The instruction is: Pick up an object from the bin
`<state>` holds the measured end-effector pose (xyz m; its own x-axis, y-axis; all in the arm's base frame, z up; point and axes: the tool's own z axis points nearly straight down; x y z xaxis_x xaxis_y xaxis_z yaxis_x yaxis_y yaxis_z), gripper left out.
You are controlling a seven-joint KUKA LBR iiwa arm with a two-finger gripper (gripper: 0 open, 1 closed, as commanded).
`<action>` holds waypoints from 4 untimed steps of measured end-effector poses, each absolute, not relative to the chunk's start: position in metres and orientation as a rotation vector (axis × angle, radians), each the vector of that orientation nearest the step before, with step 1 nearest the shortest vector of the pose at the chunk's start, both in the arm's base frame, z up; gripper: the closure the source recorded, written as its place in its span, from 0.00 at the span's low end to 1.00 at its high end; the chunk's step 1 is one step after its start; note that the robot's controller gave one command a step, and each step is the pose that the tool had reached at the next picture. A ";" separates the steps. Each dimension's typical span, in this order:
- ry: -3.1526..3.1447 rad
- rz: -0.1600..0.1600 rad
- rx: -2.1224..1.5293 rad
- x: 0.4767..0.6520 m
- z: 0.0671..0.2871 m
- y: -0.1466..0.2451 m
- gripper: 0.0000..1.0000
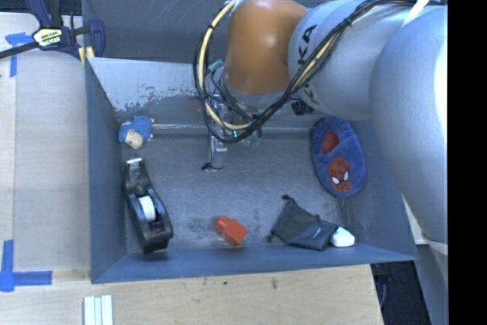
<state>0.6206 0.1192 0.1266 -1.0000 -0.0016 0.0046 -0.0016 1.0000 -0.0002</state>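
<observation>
Tool (215, 157) hangs over bare floor of grey metal bin (105, 171); small orange-red block (230, 230) lies twd near wall, approx. straight below in view; tool's state I cannot tell

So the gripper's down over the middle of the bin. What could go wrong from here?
1. The gripper sits over bare floor of the grey metal bin, with nothing under it; closing here would likely catch nothing.
2. The small orange-red block lies close to the front wall, which may crowd a grasp.
3. The black tape dispenser lies along the left wall, so it is probably awkward to reach too.
</observation>
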 end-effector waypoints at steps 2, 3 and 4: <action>-3.152 0.020 0.260 0.603 0.107 0.236 0.00; -2.970 -0.002 1.055 0.578 0.123 0.245 0.00; -2.702 0.010 1.647 0.572 0.079 0.243 0.00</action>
